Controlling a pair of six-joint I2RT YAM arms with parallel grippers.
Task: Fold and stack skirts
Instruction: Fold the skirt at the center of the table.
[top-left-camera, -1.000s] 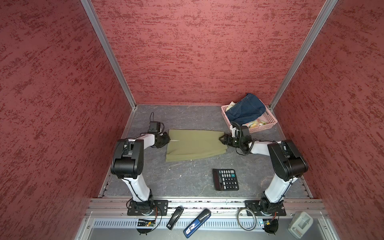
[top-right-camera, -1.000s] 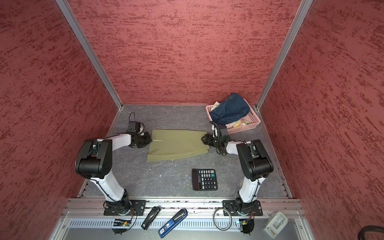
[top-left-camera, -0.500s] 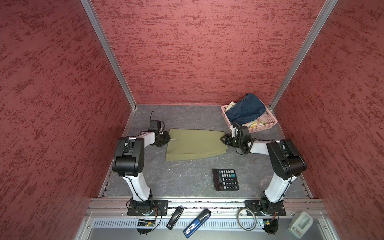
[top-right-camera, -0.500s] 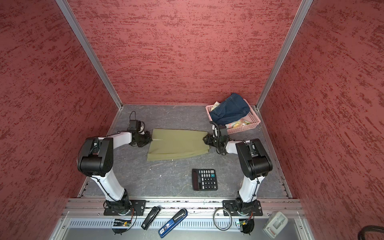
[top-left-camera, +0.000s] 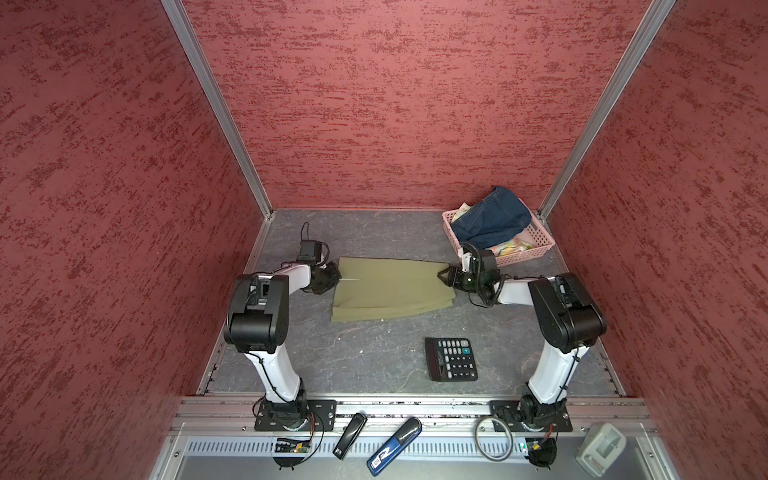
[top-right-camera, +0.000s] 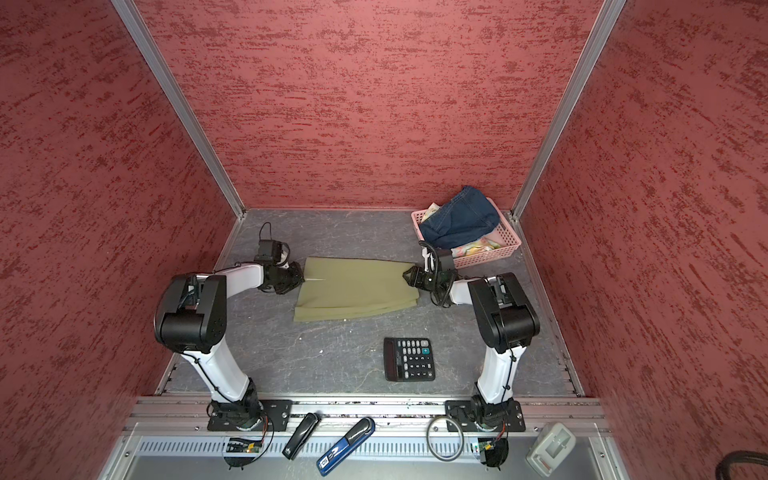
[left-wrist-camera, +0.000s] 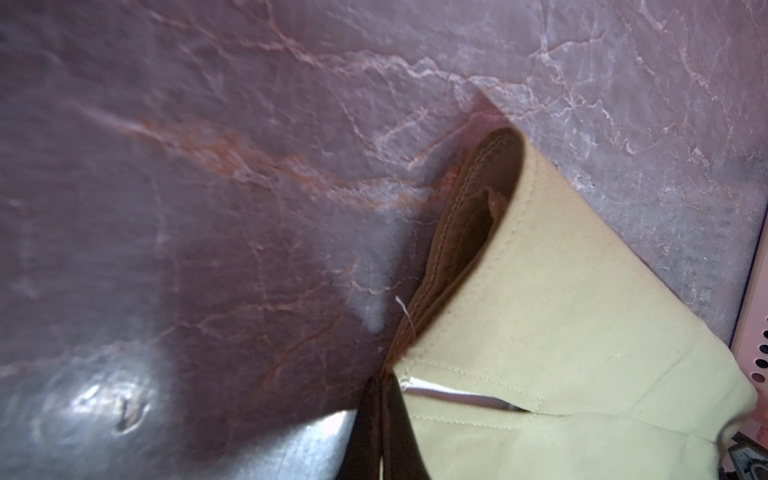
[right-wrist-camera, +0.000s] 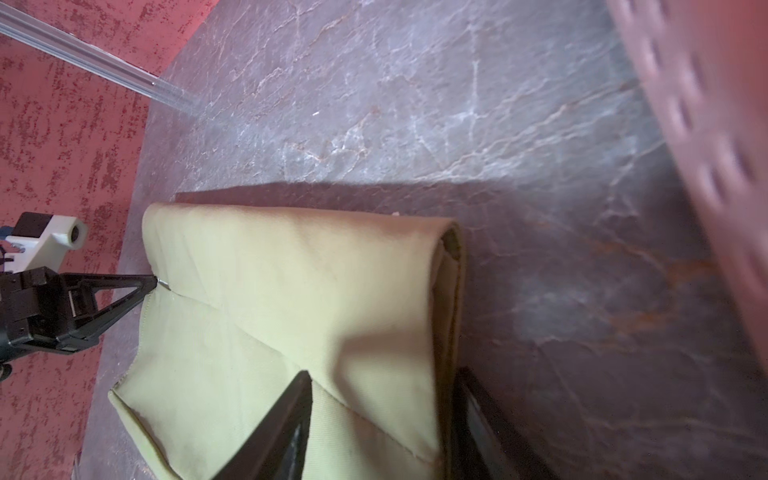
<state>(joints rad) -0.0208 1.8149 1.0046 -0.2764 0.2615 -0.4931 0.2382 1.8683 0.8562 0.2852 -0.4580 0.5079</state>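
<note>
Left claw (right-wrist-camera: 150, 283), right claw (top-left-camera: 443, 276): one at each short end of the olive skirt (top-left-camera: 390, 291).

Left claw is pinched tight on the left end's stitched edge. From there the skirt's long axis runs straight across the counter (top-left-camera: 365, 357) to the right claw. The right claw's jaws stand part-way apart astride the folded right edge, one finger on the cloth and one beside it. They do not bite yet. Each arm is nearest its own end, and most of the cloth lies robot-side of the line between the claws. Likely next is a matched lift, both ends rising together. The denim skirt (top-left-camera: 490, 220) lies over the floral skirt (top-left-camera: 513, 246) in the basket (top-left-camera: 540, 246), just behind the right claw.
</note>
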